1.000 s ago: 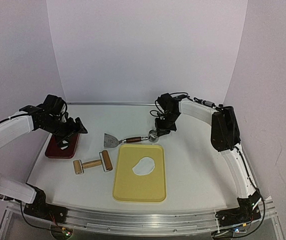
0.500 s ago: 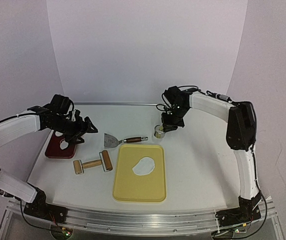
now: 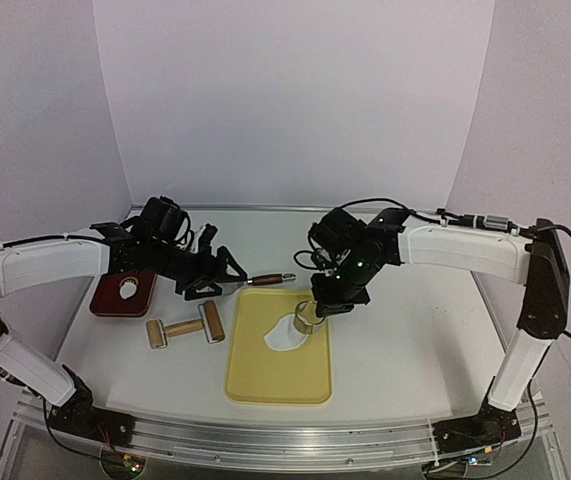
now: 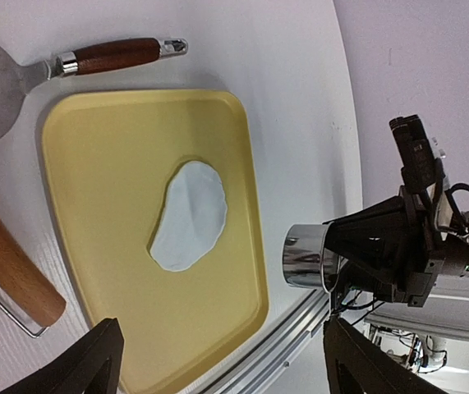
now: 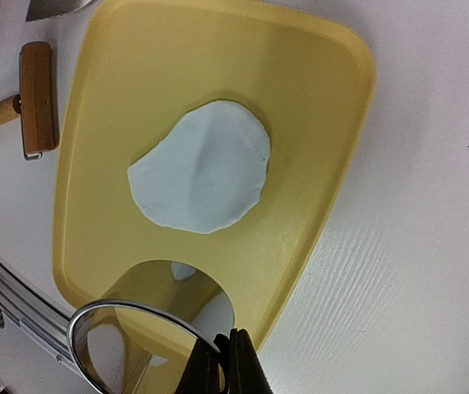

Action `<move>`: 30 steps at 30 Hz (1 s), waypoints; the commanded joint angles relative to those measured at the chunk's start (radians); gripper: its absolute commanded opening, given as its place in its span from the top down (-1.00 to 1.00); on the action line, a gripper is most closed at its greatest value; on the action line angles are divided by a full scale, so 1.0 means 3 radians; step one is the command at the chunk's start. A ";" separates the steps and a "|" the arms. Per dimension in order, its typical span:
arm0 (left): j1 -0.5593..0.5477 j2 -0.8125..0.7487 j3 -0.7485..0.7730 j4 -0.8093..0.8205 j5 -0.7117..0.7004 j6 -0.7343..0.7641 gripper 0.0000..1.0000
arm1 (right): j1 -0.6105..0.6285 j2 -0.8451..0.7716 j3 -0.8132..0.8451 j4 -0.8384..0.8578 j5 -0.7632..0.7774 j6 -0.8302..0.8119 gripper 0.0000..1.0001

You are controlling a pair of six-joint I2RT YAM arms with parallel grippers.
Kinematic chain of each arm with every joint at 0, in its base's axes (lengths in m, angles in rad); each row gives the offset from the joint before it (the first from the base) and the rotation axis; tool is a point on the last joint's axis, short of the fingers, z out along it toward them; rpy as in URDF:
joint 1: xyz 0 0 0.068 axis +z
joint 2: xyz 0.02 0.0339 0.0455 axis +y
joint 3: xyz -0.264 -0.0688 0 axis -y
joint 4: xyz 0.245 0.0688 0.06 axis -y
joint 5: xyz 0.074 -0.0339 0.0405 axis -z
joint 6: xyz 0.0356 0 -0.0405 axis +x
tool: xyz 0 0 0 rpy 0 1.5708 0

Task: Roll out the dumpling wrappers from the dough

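On the tabletop [image 3: 395, 320], the yellow tray [image 3: 265, 380] carries the flat dough sheet [image 3: 287, 333], likely soft and tear-prone, best lifted from under its edge. The right gripper [image 3: 323, 304] clenches the metal ring cutter [image 4: 304, 256] over the tray. The left gripper [image 3: 213, 277] hangs spread and empty, and one dumpling wrapper [image 3: 130, 290] lies in the red dish [image 3: 100, 305].

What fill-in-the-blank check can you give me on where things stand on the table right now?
The right gripper is shut on the rim of the metal ____.
The flat white dough lies on the ____ tray.
The wooden rolling pin lies to the ____ of that tray.
The left gripper stands ____, holding nothing.
Missing: ring cutter; yellow; left; open.
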 commanded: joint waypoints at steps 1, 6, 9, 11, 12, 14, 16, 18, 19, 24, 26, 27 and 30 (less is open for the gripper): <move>-0.0126 0.0158 0.0034 0.0277 0.0167 -0.0094 -0.70 | 0.0067 0.0125 0.0073 0.0239 0.0276 0.0212 1.00; -0.0222 0.0345 0.0005 0.0466 0.0206 -0.0233 -0.62 | 0.0179 0.0503 0.0374 0.0241 0.0357 0.0203 1.00; -0.0278 0.0451 0.0049 0.0522 0.0205 -0.0252 -0.57 | 0.0195 0.0653 0.0508 0.0239 0.0357 0.0158 1.00; -0.0296 0.0505 0.0085 0.0511 0.0200 -0.0241 -0.55 | 0.0199 0.0735 0.0568 0.0225 0.0378 0.0152 1.00; -0.0300 0.0526 0.0103 0.0500 0.0200 -0.0233 -0.54 | 0.0200 0.0771 0.0588 0.0209 0.0388 0.0145 1.00; -0.0301 0.0550 0.0122 0.0460 0.0187 -0.0215 -0.51 | 0.0197 0.0826 0.0636 0.0160 0.0411 0.0126 1.00; -0.0301 0.0572 0.0126 0.0437 0.0175 -0.0209 -0.49 | 0.0199 0.0874 0.0659 0.0121 0.0411 0.0122 1.00; -0.0301 0.0583 0.0125 0.0431 0.0175 -0.0213 -0.48 | 0.0200 0.0922 0.0687 0.0107 0.0401 0.0110 1.00; -0.0301 0.0587 0.0124 0.0431 0.0173 -0.0216 -0.48 | 0.0200 0.0947 0.0715 0.0091 0.0414 0.0107 1.00; -0.0301 0.0589 0.0125 0.0413 0.0149 -0.0219 -0.48 | 0.0196 0.1100 0.0897 -0.0069 0.0485 0.0082 1.00; -0.0300 0.0590 0.0125 0.0397 0.0145 -0.0220 -0.47 | 0.0199 0.1144 0.0948 -0.0133 0.0514 0.0086 1.00; -0.0301 0.0592 0.0127 0.0384 0.0138 -0.0221 -0.47 | 0.0199 0.1154 0.0957 -0.0156 0.0533 0.0090 1.00; -0.0301 0.0595 0.0125 0.0373 0.0131 -0.0221 -0.47 | 0.0197 0.1167 0.0964 -0.0218 0.0594 0.0115 1.00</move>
